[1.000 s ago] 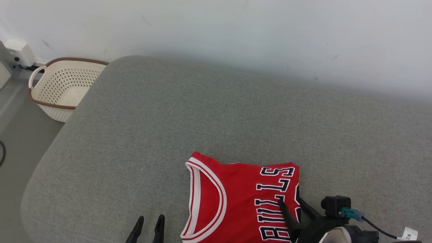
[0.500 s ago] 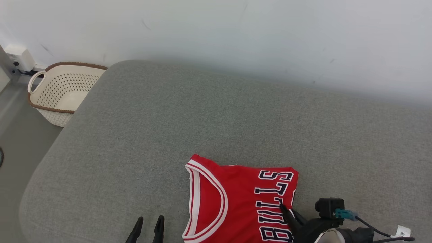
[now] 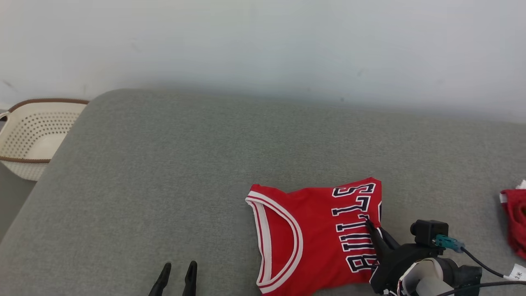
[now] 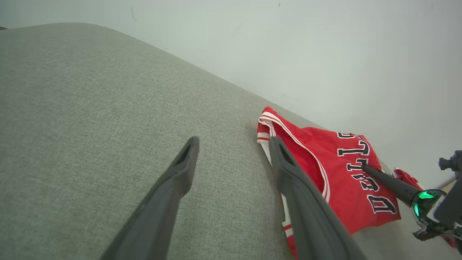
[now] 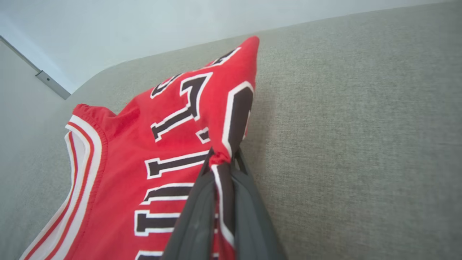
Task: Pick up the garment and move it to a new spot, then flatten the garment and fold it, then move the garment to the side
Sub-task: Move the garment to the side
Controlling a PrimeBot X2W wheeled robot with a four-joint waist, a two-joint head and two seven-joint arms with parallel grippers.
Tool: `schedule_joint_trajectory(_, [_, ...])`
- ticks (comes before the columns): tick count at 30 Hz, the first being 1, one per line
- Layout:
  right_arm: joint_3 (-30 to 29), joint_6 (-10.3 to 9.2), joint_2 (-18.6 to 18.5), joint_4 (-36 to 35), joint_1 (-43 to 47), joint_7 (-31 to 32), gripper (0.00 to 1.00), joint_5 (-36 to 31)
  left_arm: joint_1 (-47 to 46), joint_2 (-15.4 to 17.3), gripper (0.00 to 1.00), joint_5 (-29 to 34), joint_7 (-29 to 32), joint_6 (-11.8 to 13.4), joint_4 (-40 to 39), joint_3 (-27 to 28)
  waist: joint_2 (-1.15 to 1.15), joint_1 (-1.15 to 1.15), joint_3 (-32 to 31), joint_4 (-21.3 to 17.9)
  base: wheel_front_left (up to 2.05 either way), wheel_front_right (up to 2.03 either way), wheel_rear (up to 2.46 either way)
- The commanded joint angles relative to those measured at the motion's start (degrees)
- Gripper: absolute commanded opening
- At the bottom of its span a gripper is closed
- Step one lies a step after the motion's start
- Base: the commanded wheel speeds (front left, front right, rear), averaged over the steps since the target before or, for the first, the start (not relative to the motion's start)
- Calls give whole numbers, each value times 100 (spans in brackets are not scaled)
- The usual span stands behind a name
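Observation:
The garment is a red jersey with black-and-white lettering and a white-trimmed neckline, folded on the grey cushion. My right gripper is shut on the garment's right folded edge; the right wrist view shows red cloth pinched between the dark fingers, the edge lifted slightly. My left gripper stands open near the cushion's front edge, left of the garment. In the left wrist view its fingers spread wide over bare cushion, the garment just beyond the right one.
A cream perforated basket with a brown rim stands on the floor beyond the cushion's left end. Another red cloth lies at the cushion's right edge. A pale wall runs behind the cushion.
My right gripper has shut on the garment's right edge. The head camera has turned right, shifting the basket left and bringing the second red cloth into view. Left gripper unchanged.

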Motion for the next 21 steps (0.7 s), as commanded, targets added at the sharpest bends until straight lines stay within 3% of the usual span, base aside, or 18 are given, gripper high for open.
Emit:
schedule_joint_trajectory(1, [-67,-6,-17,-38,96,-4,0,-73,-10,6,100,93,-2,-1,-20,64,0,0,-86,-501,0,0,0])
schedule_joint_trajectory(11, [-318,-6,-34,-102,128,-5,0,-273,-126,5,100,512,-1,-1,103,439,0,0,-1,-1554,0,0,0])
schedule_joint_trajectory(21, [-488,-6,74,-145,200,-5,0,-415,-200,5,100,983,-1,-1,162,799,0,0,148,-2353,0,0,0])
